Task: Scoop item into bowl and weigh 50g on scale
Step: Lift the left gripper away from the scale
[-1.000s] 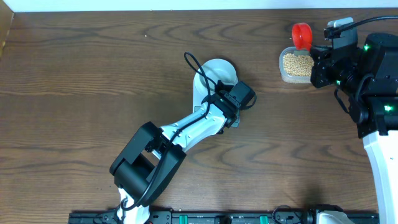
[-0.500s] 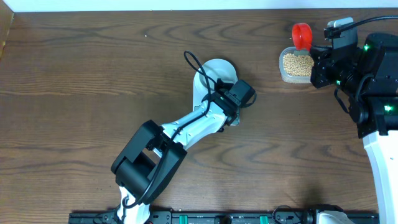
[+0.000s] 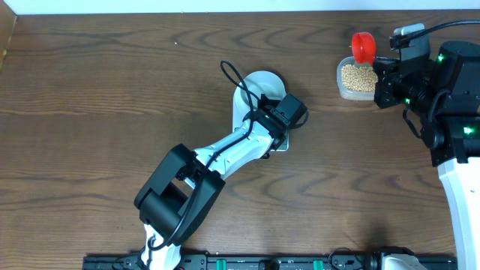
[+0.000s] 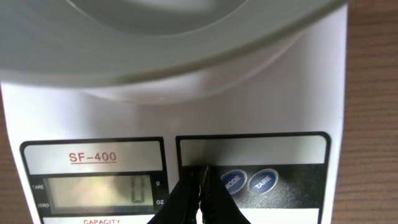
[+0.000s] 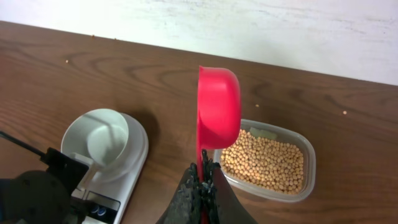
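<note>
beans [image 5: 264, 163] in tub [image 5: 310, 168], beside right claw [image 5: 203, 169]

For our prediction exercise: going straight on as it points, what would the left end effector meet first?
Probably the white flat rectangular kitchen scale, its front panel beside the round blue buttons; depth unclear.

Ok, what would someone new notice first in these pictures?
The bright red scoop stands out, gripped on edge by the right hand beside the clear tub of beans at the table's far right. Mid-table, the shut left hand points at the scale front panel, with the pale bowl on it.
</note>
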`<state>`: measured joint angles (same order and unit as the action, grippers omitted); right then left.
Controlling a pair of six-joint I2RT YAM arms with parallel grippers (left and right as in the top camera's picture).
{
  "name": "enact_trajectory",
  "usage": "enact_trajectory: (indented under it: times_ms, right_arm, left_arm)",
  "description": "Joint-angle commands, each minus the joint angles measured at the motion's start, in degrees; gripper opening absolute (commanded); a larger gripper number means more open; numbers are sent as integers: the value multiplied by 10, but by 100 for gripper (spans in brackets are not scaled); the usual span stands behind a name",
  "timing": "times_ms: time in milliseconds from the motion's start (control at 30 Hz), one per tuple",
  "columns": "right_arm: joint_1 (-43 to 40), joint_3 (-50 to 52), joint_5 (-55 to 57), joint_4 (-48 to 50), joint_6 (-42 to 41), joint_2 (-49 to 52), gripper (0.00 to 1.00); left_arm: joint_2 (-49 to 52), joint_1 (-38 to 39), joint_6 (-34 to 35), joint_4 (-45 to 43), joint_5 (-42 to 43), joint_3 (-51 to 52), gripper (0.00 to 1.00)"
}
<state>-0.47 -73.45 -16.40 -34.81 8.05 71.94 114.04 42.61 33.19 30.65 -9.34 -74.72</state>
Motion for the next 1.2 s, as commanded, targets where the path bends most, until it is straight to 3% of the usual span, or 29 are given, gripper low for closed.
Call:
enact_trajectory:
  times_ms: [0,333,533,700,833,1033,1167]
  right_arm:
    - [-3,-13,4,-3,8,-2,1]
    - [-3,-13,4,-6,8,-2,1]
    - [-3,-13,4,-5,8,-2,1]
    - [-3,-13,4,-3,8,-2,1]
    - [-3,-13,2,-3,8,-2,1]
    - [-3,-13,-18,-1,8,-2,1]
    - [-3,-13,-22,2,9,-2,1]
  left_arm:
    - [51,0,1,25,8,26,7]
    - [48,2,3,12,8,28,7]
    - [-51,2,-10,28,8,15,7]
    - [-220,2,-82,46,6,13,7]
    - [-335,-8,-132,118,-63,13,7]
    - [-411,-70,-187,239,-56,13,7]
    - [-419,-99,-283,263,34,13,7]
